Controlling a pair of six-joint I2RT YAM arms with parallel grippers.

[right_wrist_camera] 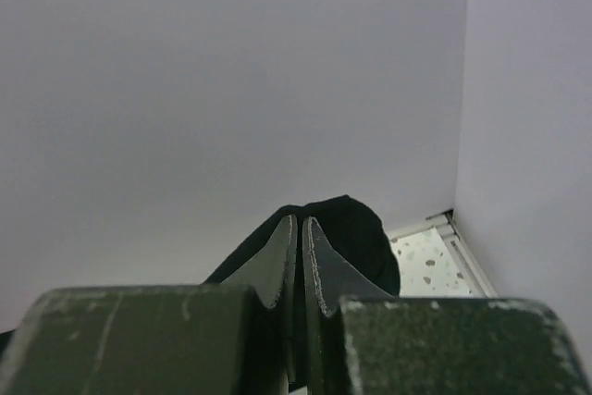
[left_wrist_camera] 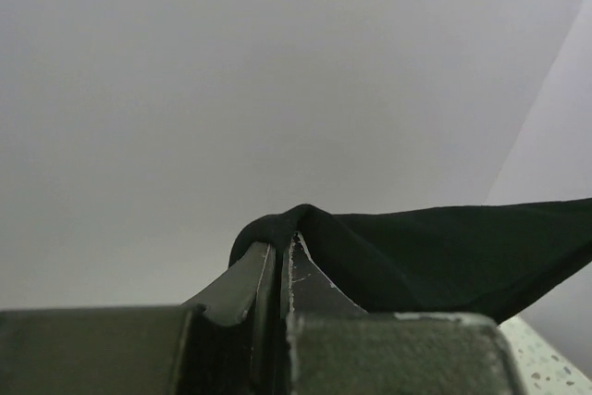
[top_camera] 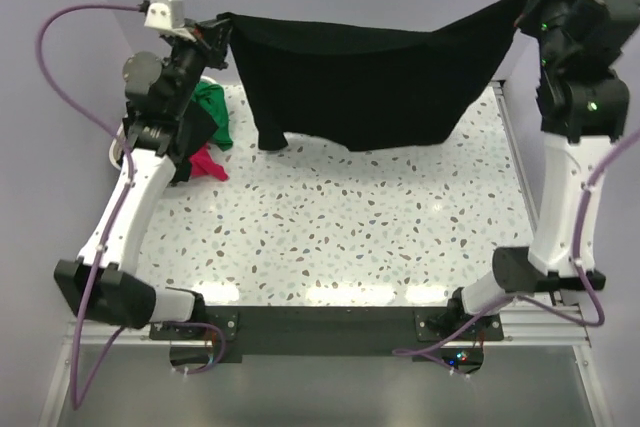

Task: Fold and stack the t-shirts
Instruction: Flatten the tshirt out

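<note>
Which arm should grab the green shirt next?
Left, likely: the green shirt lies beside the left arm, far from the right arm. Left end effector and right end effector both grip the black shirt.

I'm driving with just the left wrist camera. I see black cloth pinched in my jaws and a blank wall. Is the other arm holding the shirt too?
Observer: Yes. The right gripper has its jaws shut on the opposite corner of the black t-shirt.
Operator: Is the shirt lying flat on the table?
Observer: No. It hangs in the air from both corners, sagging in the middle, above the far side of the speckled table. I can't tell if its lowest edge touches.
Operator: Are there more shirts waiting?
Observer: A green shirt and a red shirt lie bunched at the table's left edge.
</note>
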